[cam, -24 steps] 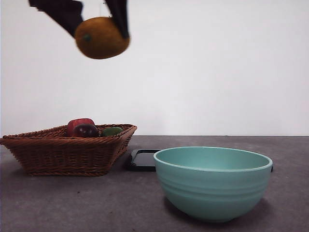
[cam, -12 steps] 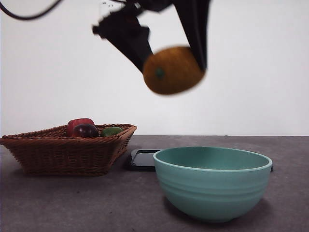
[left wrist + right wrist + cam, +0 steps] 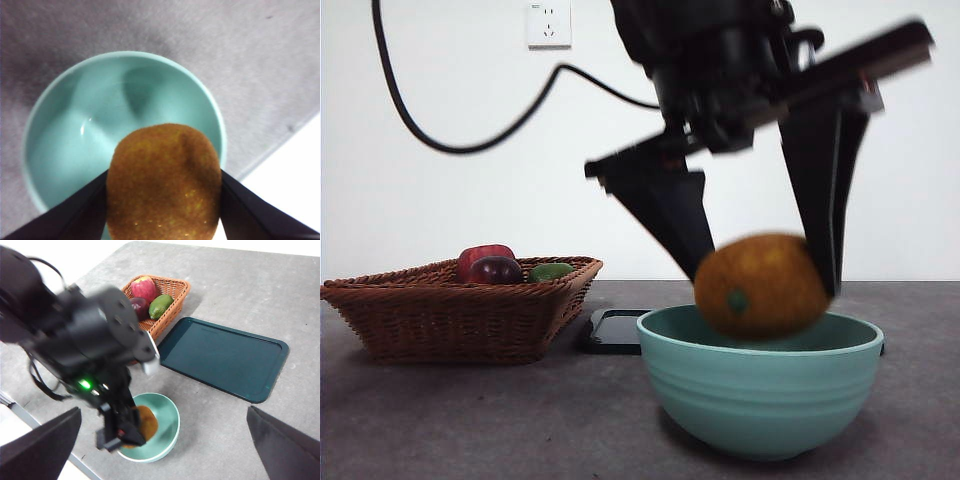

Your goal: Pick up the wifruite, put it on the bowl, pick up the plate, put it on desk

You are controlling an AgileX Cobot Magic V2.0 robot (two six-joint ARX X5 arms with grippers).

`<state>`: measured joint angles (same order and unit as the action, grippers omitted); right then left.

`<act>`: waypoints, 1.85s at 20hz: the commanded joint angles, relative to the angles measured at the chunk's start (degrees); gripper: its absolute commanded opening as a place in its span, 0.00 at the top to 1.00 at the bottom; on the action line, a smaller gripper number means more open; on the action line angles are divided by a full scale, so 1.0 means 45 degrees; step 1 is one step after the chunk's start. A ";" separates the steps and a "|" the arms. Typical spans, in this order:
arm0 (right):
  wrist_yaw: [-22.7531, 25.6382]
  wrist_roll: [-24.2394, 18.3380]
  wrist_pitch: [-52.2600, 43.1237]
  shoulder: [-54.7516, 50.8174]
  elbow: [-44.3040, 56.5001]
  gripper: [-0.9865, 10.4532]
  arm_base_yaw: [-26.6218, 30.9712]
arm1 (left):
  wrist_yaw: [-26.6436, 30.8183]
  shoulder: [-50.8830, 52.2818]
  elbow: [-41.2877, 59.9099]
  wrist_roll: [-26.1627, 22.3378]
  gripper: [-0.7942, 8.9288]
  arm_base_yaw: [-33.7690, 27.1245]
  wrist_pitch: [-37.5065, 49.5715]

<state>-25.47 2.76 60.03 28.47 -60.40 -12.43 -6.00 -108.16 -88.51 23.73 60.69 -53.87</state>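
Observation:
My left gripper (image 3: 765, 283) is shut on the wifruite (image 3: 760, 285), a rounded orange-brown fruit. It holds the fruit at the rim of the teal-green bowl (image 3: 760, 400), over the bowl's hollow. In the left wrist view the wifruite (image 3: 165, 180) sits between the two black jaws above the bowl (image 3: 65, 145). The right wrist view shows the left arm, the wifruite (image 3: 145, 422) and the bowl (image 3: 171, 432) from high above. My right gripper (image 3: 164, 411) is open and empty, far above the desk (image 3: 470, 420).
A dark green tray-like plate (image 3: 225, 357) lies flat on the desk behind the bowl; its edge shows in the front view (image 3: 615, 330). A brown wicker basket (image 3: 450, 310) to the left holds a red apple, a dark purple fruit and a green fruit. The table's edge runs close beside the bowl.
My left gripper has carried the wifruite from the top left down and to the right, from high above the basket to the bowl's rim. The bowl, basket and plate have not moved.

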 commanded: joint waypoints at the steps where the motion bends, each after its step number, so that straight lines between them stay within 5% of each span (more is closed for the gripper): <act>1: 0.0005 -0.0141 -0.0092 0.0024 -0.0248 0.36 -0.0058 | 0.0452 -0.0602 -0.0262 0.0219 0.64 0.0199 0.0257; 22: 0.0010 -0.0359 -0.0087 0.0024 -0.0248 0.36 -0.0058 | 0.1141 -0.1783 -0.0262 -0.0214 0.63 0.0257 0.0627; 26: 0.0010 -0.0389 -0.0087 0.0024 -0.0248 0.36 -0.0058 | 0.1141 -0.1778 -0.0277 -0.0228 0.39 0.0257 0.0593; 37: 0.0010 -0.0384 -0.0272 0.0024 -0.0248 0.36 -0.0058 | 0.1161 0.1302 -0.1341 -0.1384 0.40 0.0267 -0.0529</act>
<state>-25.47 1.67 59.48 28.47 -60.40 -12.43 -1.19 -101.62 -92.86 18.59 61.17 -56.36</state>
